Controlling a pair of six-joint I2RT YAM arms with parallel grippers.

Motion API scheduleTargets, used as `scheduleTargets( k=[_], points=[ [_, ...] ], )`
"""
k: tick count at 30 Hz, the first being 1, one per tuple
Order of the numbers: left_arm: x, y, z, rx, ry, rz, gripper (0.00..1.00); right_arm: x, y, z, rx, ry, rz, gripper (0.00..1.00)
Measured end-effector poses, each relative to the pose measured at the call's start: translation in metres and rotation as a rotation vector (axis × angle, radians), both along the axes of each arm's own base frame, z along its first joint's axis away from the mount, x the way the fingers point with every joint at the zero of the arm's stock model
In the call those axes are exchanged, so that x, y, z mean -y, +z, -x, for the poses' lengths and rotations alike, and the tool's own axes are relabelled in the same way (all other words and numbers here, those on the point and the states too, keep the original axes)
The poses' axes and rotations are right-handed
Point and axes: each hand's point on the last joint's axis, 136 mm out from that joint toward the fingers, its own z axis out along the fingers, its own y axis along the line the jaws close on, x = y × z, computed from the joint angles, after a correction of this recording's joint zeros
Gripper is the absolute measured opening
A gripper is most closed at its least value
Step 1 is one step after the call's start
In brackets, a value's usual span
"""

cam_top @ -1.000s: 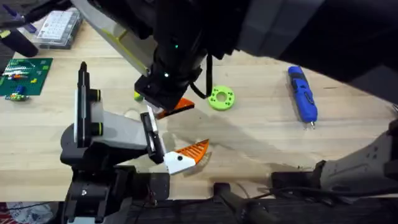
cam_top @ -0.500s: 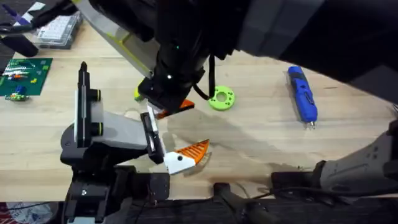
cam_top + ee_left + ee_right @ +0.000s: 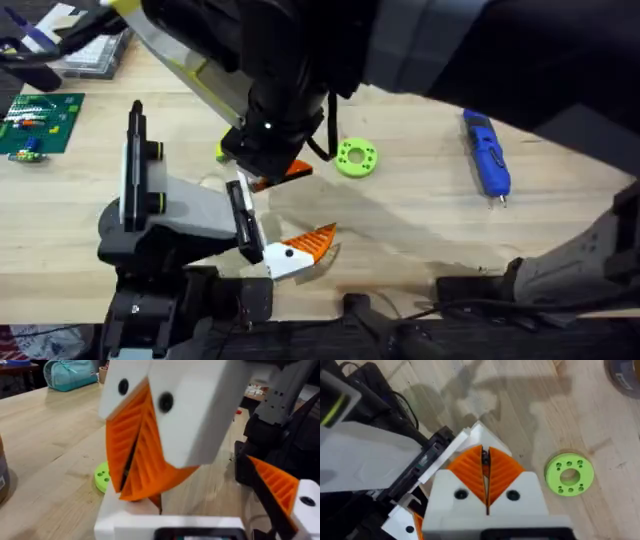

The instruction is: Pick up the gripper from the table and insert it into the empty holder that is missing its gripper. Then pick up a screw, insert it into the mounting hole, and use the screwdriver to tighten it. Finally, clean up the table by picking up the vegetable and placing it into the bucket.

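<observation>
My right gripper (image 3: 272,172) hangs tips-down at the far end of the holder's rail. It is shut above the deep red-orange gripper (image 3: 292,170), whose wedge points right. In the right wrist view its orange pads (image 3: 470,472) press together above the rail. The holder (image 3: 185,212) is the grey-and-black hand on my left arm. That left gripper (image 3: 322,203) stands open, with one paler finger (image 3: 305,245) at the rail's near end. The yellow vegetable (image 3: 220,152) peeks out behind the right gripper. The blue screwdriver (image 3: 487,150) lies far right. The bucket (image 3: 625,372) stands past the green disc.
A lime-green disc (image 3: 356,158) with holes lies just right of the right gripper. A green circuit board (image 3: 35,122) and a clear parts box (image 3: 92,45) sit at the far left. The right arm's dark bulk covers the table's upper right. Bare wood lies between disc and screwdriver.
The right arm's body has crept slightly left over the rail's end. The red-orange gripper, the holder and the other things have stayed where they were.
</observation>
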Motion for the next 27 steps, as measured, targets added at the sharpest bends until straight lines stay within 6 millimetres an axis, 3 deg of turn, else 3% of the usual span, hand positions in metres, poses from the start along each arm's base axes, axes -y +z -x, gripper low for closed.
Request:
scheduleTargets(
  k=[15, 18, 22, 24, 27],
  points=[
    [0.0000, 0.0000, 0.0000, -0.003, 0.000, 0.001, 0.986, 0.0000, -0.0004, -0.0001, -0.001, 0.000, 0.002, 0.003],
    [0.0000, 0.0000, 0.0001, -0.003, -0.001, 0.001, 0.986, -0.0007, -0.0006, 0.0003, -0.006, -0.005, -0.001, 0.190],
    [-0.0003, 0.0001, -0.0004, -0.002, 0.003, 0.001, 0.986, 0.0030, -0.0018, -0.0035, 0.003, -0.017, 0.014, 0.650],
    [-0.0004, 0.0001, -0.0006, -0.002, 0.003, 0.001, 0.986, 0.0054, -0.0018, -0.0071, 0.004, -0.028, 0.017, 0.735],
    [-0.0004, 0.0001, -0.0006, -0.002, 0.004, 0.001, 0.986, 0.0059, -0.0019, -0.0081, 0.007, -0.032, 0.018, 0.757]
  ],
)
